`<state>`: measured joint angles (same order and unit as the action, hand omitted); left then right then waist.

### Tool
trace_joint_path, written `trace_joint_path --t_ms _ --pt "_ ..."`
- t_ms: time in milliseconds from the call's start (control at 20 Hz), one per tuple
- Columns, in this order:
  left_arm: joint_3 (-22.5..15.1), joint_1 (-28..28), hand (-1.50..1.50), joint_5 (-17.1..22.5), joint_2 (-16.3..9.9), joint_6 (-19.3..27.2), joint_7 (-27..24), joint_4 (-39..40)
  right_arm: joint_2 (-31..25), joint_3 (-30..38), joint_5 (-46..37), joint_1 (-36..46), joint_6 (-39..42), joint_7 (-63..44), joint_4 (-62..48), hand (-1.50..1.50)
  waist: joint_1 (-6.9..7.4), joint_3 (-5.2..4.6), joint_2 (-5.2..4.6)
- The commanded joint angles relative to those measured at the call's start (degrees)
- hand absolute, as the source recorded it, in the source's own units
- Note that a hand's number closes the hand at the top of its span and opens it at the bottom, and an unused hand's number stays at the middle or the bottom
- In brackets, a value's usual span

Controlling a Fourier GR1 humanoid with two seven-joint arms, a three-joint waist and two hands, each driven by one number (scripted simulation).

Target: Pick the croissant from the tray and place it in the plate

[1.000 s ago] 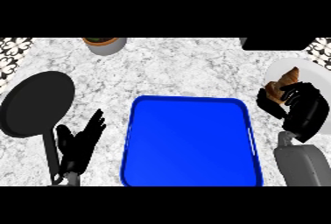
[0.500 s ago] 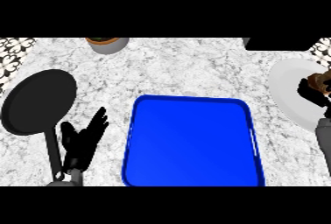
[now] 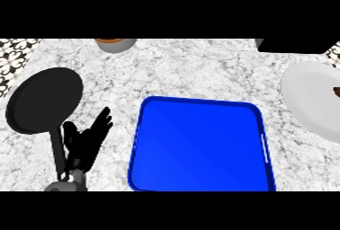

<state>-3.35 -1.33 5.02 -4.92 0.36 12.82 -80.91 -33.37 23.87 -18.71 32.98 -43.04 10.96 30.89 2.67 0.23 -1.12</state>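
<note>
The blue tray (image 3: 199, 146) lies in the middle of the counter with nothing on it. A white plate (image 3: 309, 99) sits at the right edge, partly cut off. Over the plate, right at the picture's edge, shows a small brown bit of the croissant (image 3: 337, 92); the rest of it is out of view. My left hand (image 3: 86, 139) rests open left of the tray, fingers pointing up. My right hand does not show.
A black frying pan (image 3: 43, 99) lies at the left, its handle running down beside my left hand. A grey plant pot (image 3: 115, 44) stands at the back. A black object (image 3: 299, 45) sits at the back right corner.
My right hand, curled round the croissant over the plate, has moved right and out of the picture. Only a sliver of the croissant still shows. The left hand has stayed still.
</note>
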Motion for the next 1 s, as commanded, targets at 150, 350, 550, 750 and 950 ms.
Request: trace_joint_path --t_ms 150,350,550,750,950 --pt "-1.02 -1.25 0.00 -0.16 0.94 -0.19 0.33 -0.38 -5.61 -1.82 -2.12 2.78 13.72 -0.96 -14.46 -1.50 1.39 0.19 -0.58" --pt "-0.43 -1.60 0.00 -0.30 0.17 -0.13 0.89 -0.54 -3.82 2.12 1.83 3.12 14.84 7.83 -14.92 -1.50 1.17 0.38 -0.70" --pt "-0.70 -1.31 0.00 -1.42 0.59 1.45 1.14 -1.44 -2.26 7.15 7.25 4.04 16.72 16.13 -13.15 -1.50 0.62 0.43 -0.39" --pt "-0.80 0.03 0.00 -0.04 0.63 0.23 2.07 -2.47 -2.91 13.44 13.27 4.53 18.02 21.38 -13.13 -1.50 0.35 0.34 -0.17" --pt "-0.67 0.09 0.00 -0.79 1.53 0.59 -1.07 1.18 -6.64 17.48 17.11 1.79 24.96 24.26 -15.89 -1.50 -0.61 0.23 -0.29"
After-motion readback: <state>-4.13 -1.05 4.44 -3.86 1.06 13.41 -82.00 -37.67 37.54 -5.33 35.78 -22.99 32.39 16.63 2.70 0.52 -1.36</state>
